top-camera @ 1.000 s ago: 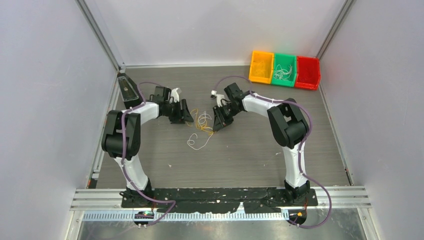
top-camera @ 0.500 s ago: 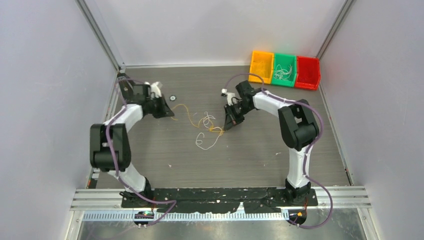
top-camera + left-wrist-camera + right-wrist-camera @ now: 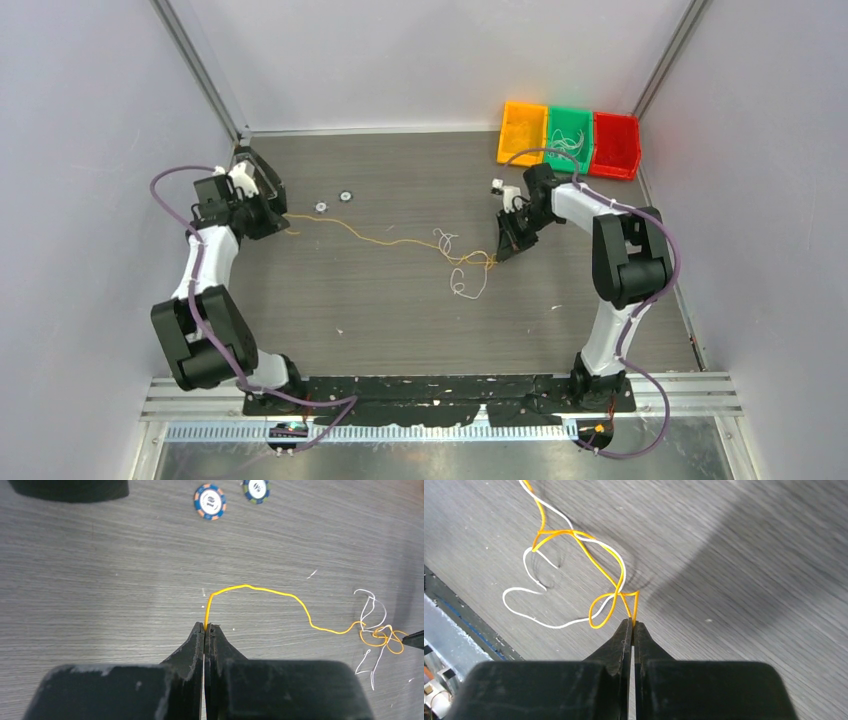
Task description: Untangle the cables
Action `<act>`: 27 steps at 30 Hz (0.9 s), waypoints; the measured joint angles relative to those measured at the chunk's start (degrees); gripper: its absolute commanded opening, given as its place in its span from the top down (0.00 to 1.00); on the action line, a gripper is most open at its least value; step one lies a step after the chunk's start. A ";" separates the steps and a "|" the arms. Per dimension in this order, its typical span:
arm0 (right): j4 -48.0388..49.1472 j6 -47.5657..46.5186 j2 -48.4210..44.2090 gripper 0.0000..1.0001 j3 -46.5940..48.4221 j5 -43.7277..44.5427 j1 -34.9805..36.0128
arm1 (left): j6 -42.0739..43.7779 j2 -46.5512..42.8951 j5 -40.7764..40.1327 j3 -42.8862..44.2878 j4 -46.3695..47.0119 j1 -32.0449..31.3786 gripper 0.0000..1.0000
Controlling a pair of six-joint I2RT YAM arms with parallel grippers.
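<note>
- Left gripper [image 3: 205, 628]: jaws closed on the left end of the yellow-orange cable [image 3: 390, 241]. It is positioned at the far-left side of the counter [image 3: 400, 320].
- Two round discs lie flat just right of the left gripper, on the far side of the cable and clear of it. One has an orange-segmented rim [image 3: 210, 501], the other a green-segmented rim [image 3: 256, 488]. Each carries a centre marking.
- Yellow-orange cable: the long axis runs left to right across the counter, slanting slightly toward the near edge at its right end. The span is nearly straight with shallow waves and ends in small loops beside the right gripper.
- White cable [image 3: 465, 290]: it is interlaced with those loops. Its curls extend roughly far-to-near, and one open loop lies on the near side.
- Right gripper [image 3: 631, 622]: jaws closed on a yellow-orange loop at the tangle.
- Far-right corner: orange bin [image 3: 522, 150], green bin [image 3: 568, 162] holding pale wires, and red bin [image 3: 615, 165], in a row.
</note>
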 measured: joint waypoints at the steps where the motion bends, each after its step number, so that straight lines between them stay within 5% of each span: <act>1: -0.11 -0.55 -0.07 0.94 0.00 0.50 -0.55 | 0.04 -1.03 0.33 0.00 0.04 0.00 1.00; 7: -0.44 -3.32 -0.68 0.90 0.00 3.34 -1.95 | -0.35 -6.62 5.25 1.64 0.22 -1.64 1.00; 12: -2.10 -4.96 -1.03 0.46 0.81 2.80 -1.95 | -1.03 -11.52 12.11 7.21 0.42 -13.14 1.00; 19: -3.28 -6.95 -7.85 0.01 8.24 -3.89 -1.95 | -3.15 -15.89 17.68 19.54 3.26 -33.24 1.00; 27: 20.50 2.49 -31.10 0.05 4.15 -16.52 2.78 | -8.22 -12.35 19.52 32.85 8.61 -36.35 1.00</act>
